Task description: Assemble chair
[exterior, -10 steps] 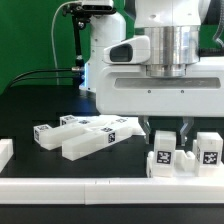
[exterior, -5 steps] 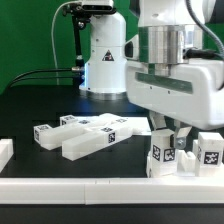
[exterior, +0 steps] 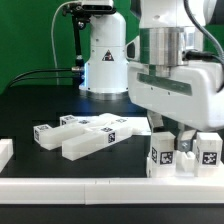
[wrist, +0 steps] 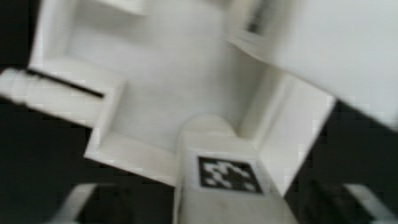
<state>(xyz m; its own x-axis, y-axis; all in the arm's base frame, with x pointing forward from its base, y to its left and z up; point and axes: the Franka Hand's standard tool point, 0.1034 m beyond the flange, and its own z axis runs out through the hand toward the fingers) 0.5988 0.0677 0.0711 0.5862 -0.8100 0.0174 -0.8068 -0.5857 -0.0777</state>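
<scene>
In the exterior view my gripper (exterior: 173,140) hangs low at the right, over an upright white chair part (exterior: 162,156) with black-and-white tags. Its jaws stand on either side of that part's top, a little apart from it. A second tagged upright part (exterior: 207,152) stands just to the exterior view's right. In the wrist view the tagged part (wrist: 222,176) rises between my dark fingers (wrist: 86,205), and the gripper (wrist: 217,212) is open around it. Behind it lie broad white chair panels (wrist: 178,80).
A cluster of loose white tagged bars and blocks (exterior: 85,135) lies at the exterior view's left centre on the black table. A low white rail (exterior: 90,187) runs along the front edge, with a white block (exterior: 5,152) at the far left. The arm's base (exterior: 105,60) stands behind.
The jaws have spread apart from the upright tagged part they were shut on. One finger now shows in the gap between the two upright parts. The arm itself has hardly moved in the last half second.
</scene>
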